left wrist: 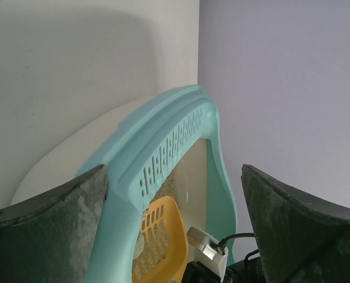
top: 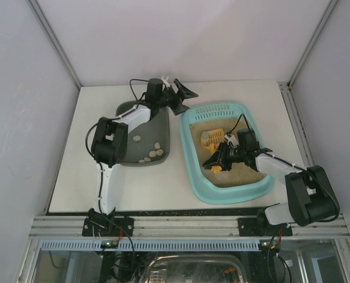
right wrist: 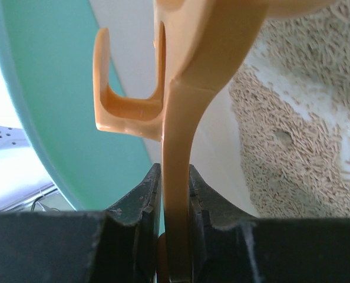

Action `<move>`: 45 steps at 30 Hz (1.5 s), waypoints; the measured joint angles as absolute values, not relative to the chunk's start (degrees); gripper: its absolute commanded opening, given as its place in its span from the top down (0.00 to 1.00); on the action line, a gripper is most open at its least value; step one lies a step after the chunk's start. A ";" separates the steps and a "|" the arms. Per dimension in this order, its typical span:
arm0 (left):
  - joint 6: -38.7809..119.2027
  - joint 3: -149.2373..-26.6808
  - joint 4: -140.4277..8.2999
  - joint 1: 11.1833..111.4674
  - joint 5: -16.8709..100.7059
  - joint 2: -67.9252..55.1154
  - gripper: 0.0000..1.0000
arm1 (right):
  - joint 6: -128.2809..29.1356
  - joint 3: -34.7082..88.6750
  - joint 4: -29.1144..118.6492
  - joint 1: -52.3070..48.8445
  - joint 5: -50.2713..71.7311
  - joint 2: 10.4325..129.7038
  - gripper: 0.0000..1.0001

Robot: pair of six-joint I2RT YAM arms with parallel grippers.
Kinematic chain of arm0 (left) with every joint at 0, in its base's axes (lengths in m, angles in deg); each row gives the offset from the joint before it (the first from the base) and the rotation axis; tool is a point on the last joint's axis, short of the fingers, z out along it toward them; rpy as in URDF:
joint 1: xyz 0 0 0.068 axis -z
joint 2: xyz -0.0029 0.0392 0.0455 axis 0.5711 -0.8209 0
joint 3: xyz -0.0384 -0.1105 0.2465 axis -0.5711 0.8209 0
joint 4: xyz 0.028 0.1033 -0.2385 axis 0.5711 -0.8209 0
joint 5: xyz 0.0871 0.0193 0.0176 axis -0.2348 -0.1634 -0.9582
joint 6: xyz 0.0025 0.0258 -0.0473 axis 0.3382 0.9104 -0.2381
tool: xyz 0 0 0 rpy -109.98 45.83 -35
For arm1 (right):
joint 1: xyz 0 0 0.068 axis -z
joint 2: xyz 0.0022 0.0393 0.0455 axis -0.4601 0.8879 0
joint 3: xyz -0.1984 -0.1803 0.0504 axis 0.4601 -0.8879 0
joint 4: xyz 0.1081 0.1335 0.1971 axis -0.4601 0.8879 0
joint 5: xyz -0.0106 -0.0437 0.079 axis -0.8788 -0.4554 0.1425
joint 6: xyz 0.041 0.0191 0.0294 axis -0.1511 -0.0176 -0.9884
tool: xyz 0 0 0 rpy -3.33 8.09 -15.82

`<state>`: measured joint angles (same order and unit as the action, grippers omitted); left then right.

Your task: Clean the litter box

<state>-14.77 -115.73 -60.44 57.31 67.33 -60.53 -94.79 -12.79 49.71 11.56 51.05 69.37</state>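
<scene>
With right fingers [right wrist: 136,218] pinching the yellow litter scoop [right wrist: 184,118] by its handle: skim shallow through the litter box [right wrist: 51,88], sift slowly.

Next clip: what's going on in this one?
The right gripper is shut on the handle of a yellow scoop, holding it inside the teal litter box with its beige litter. The left gripper hangs open near the box's perforated far end, holding nothing. Beside the box, a dark grey tub holds several pale lumps.
</scene>
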 measured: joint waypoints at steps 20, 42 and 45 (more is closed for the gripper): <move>-1.90 -92.41 -67.61 56.80 62.76 -39.27 0.00 | -89.67 -31.85 39.81 10.07 43.99 43.29 1.00; 12.37 -101.79 -92.37 46.44 60.40 -35.62 0.00 | -93.15 -25.21 37.23 19.58 52.41 44.76 1.00; 12.37 -101.79 -92.37 46.42 60.42 -35.49 0.00 | -94.46 -25.23 37.12 20.19 54.70 45.48 1.00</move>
<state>12.37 -101.79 -92.37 46.42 60.42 -35.49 -94.46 -25.23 37.12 20.19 54.70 45.48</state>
